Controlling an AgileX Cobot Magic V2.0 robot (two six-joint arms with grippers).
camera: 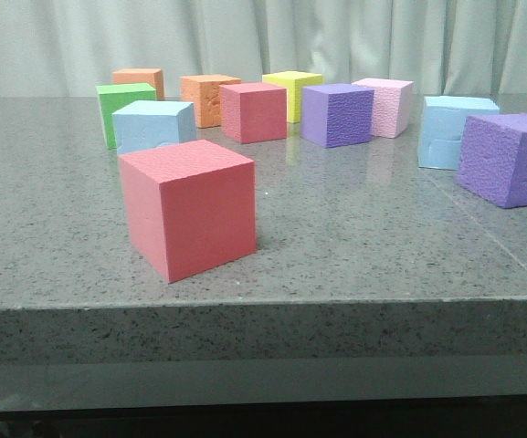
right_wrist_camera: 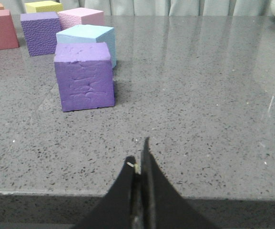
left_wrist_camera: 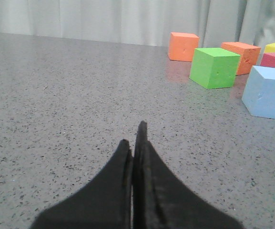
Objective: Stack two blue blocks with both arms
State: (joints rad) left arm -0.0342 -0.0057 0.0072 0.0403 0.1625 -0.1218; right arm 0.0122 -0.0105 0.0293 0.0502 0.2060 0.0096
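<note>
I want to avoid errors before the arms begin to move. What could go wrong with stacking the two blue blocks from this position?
1. The right blue block sits close behind a purple cube, so the right gripper may bump that cube while reaching.
2. The left blue block stands near the green cube and behind the big red cube, leaving little room for the left gripper.
3. Both grippers are shut; they must open first.

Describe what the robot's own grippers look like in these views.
Only the fingers show, in the wrist views. The left gripper and right gripper both have matte black, tapering, pointed fingers. A tiny pale speck sits on one right fingertip. No cables or markings are visible.
</note>
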